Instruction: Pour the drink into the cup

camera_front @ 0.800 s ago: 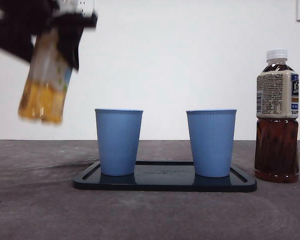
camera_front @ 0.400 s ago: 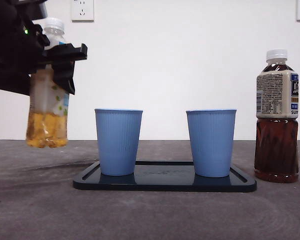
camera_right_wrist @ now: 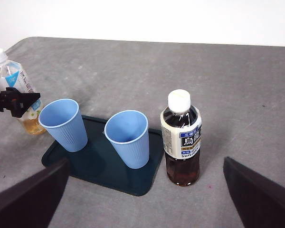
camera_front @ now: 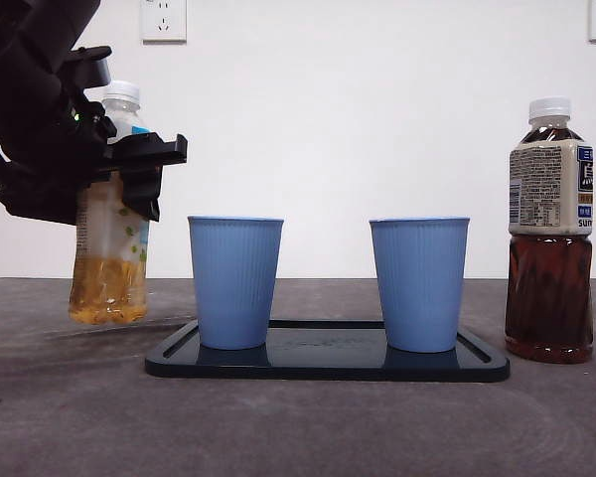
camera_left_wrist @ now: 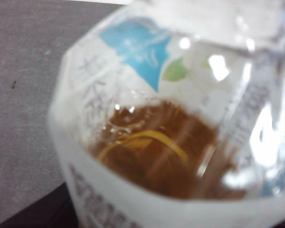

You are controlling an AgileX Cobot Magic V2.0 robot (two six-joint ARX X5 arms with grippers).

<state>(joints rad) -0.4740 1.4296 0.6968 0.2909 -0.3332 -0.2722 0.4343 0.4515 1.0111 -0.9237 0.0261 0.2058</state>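
Note:
My left gripper (camera_front: 131,165) is shut on a clear drink bottle (camera_front: 109,253) with a white cap and yellow-amber liquid in its lower part. It holds the bottle upright, left of the tray, with the base low over the table; I cannot tell whether it touches. This bottle (camera_left_wrist: 171,137) fills the left wrist view. Two blue cups (camera_front: 235,283) (camera_front: 419,283) stand upright on a dark tray (camera_front: 328,364). The right wrist view shows the bottle (camera_right_wrist: 12,80), the left gripper (camera_right_wrist: 14,102) and both cups (camera_right_wrist: 64,124) (camera_right_wrist: 128,137) from above. My right gripper (camera_right_wrist: 146,164) hangs open, high above the table.
A capped bottle of dark tea (camera_front: 549,238) (camera_right_wrist: 181,137) stands on the grey table right of the tray (camera_right_wrist: 142,183). A white wall with sockets lies behind.
The held bottle went from tilted and high at the far left to upright. It has come down and moved a little right toward the left cup.

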